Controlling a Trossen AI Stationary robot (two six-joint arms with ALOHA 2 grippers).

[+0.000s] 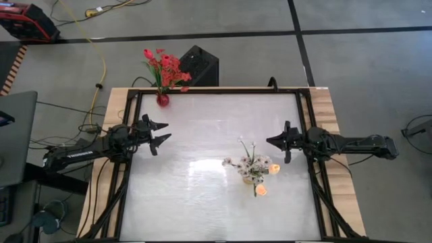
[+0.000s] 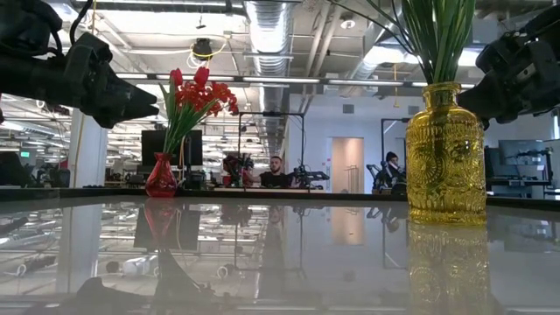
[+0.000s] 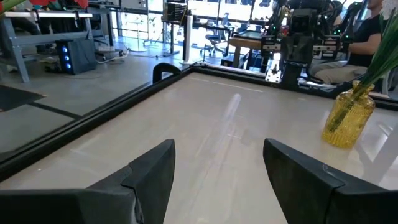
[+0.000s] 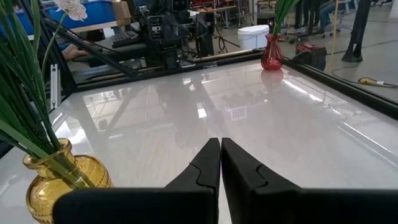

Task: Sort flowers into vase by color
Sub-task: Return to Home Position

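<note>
A small red vase [image 1: 163,100] stands at the table's far left corner with red flowers [image 1: 165,67] in it; it also shows in the low view [image 2: 162,178]. A yellow glass vase [image 2: 444,156] stands right of the table's middle, holding white blossoms and pale orange tulip buds [image 1: 255,169] on green stems. My left gripper [image 1: 160,133] hovers open above the table's left side, pointing level toward the right. My right gripper [image 1: 275,142] hovers shut above the right side, pointing toward the left, just beyond the yellow vase [image 4: 59,183].
A black frame [image 1: 216,90] rims the white table top. A black box [image 1: 198,65] sits on the floor beyond the far edge. People sit at desks in the room behind [image 2: 276,172]. Bare table top lies between the two grippers.
</note>
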